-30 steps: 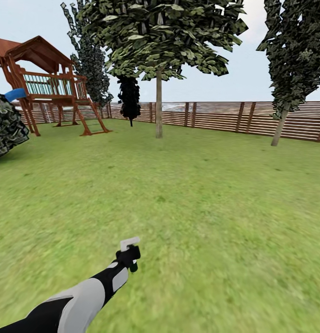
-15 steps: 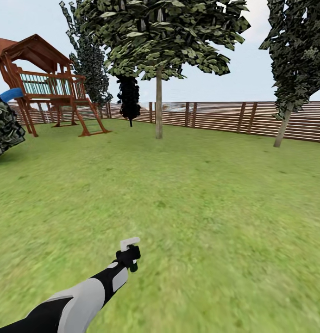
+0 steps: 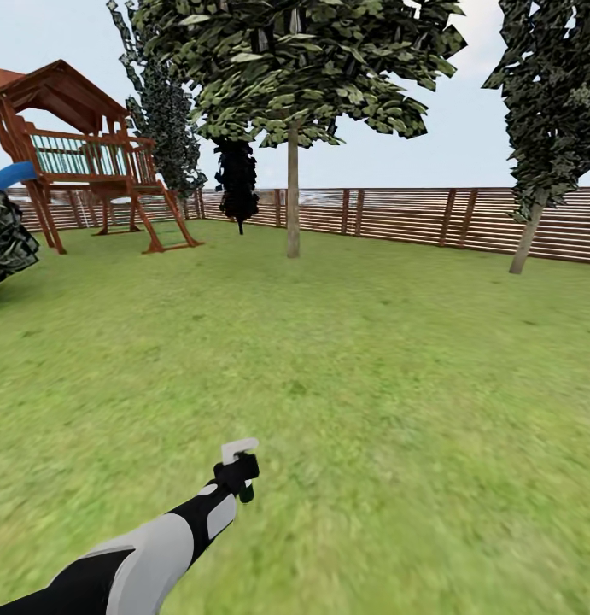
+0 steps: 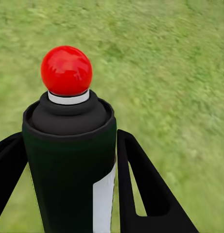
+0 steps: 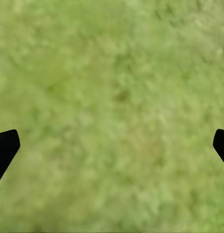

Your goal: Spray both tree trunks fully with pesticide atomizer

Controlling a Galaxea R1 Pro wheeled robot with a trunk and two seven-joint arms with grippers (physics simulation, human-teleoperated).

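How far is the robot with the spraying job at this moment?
Done: the pesticide atomizer is off the floor, clamped in the left hand. In hand: it is carried over the lawn, with both trees far ahead. Left: both trunks, the straight one and the leaning one by the fence; no spray shows on them. The right hand is open over grass.
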